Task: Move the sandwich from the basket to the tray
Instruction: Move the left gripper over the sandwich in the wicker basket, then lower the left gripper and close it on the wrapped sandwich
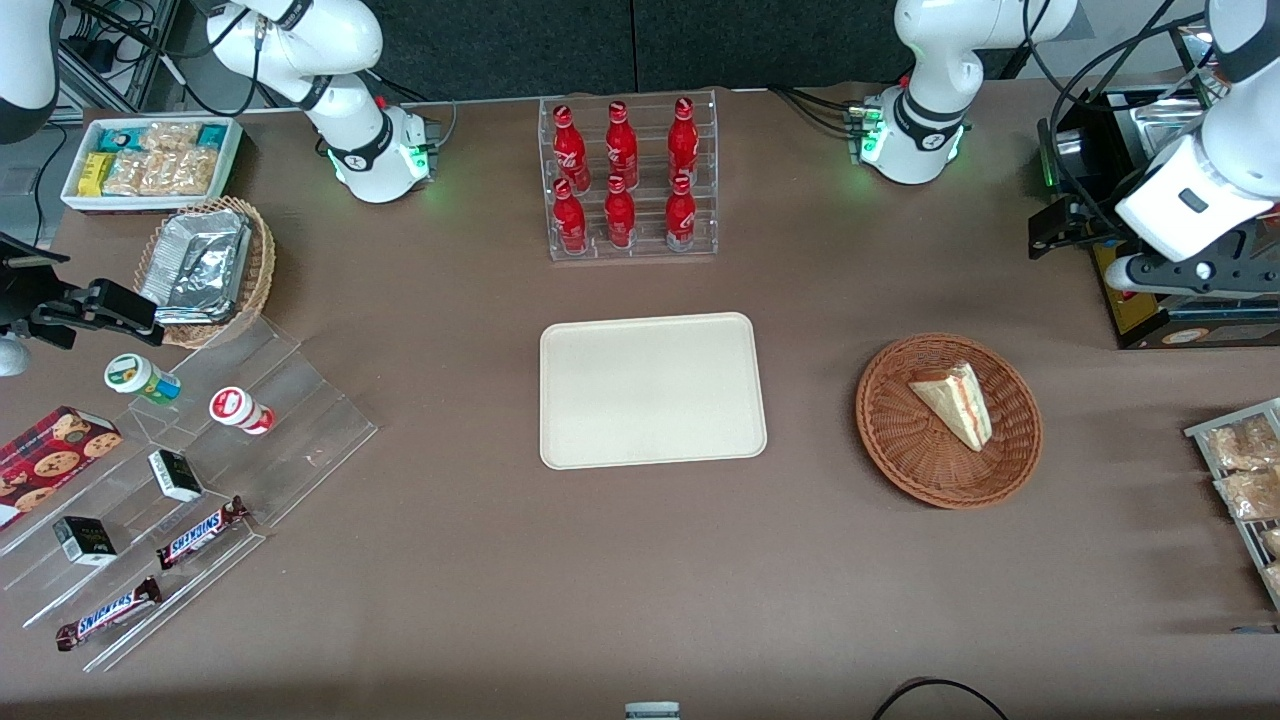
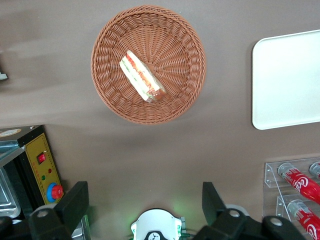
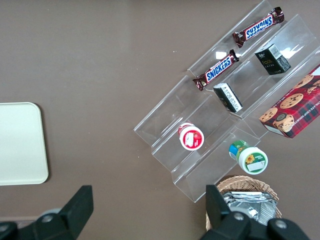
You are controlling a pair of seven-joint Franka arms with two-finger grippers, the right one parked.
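While sandwich (image 1: 953, 402) lies in basket (image 1: 900, 440), hand (image 2: 145, 207) hangs high with fingers wide, holding nothing, tray (image 1: 652, 390) bare beside basket, bottle rack (image 1: 630, 180) farther from camera

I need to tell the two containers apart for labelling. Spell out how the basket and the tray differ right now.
The basket is round, reddish-brown woven wicker; the tray is rectangular, smooth cream plastic with rounded corners. The basket holds the sandwich; the tray holds nothing. The basket lies nearer the working arm's end of the table; the tray sits mid-table. Both are shallow and rest flat on the brown table. The gripper is open, above the table and apart from both.
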